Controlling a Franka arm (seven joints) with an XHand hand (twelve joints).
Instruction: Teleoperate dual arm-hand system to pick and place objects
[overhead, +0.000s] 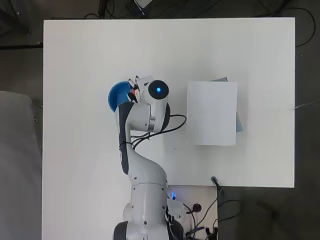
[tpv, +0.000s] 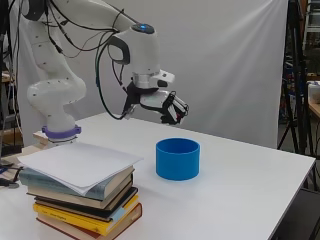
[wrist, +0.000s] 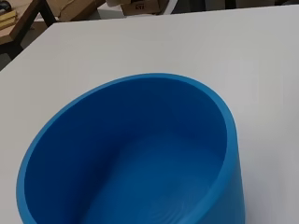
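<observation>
The white table fills most of the side view, with a pale curtain hanging behind its far edge. The white arm rises at the left of that view, bends over at the top and reaches down towards the middle of the table. On the near left corner stands a stack of books, lying flat one upon another, with a white sheet spread across the top; from overhead the sheet hides nearly all of the stack, well apart to the right of the arm. The blue bowl, a round open tub with straight walls, sits upright on the bare table right of the books and apart from them. The hand hangs in the air above the bowl and slightly to its left and farther back, not touching it, with clear space between the fingers and the rim. Its fingers are curled in towards the palm and something small and red shows between them. From overhead the bowl peeks out from under the end of the arm at its left, and the hand hides the bowl's right part. The wrist view looks down into the bowl at close range, and its inside holds nothing.
</observation>
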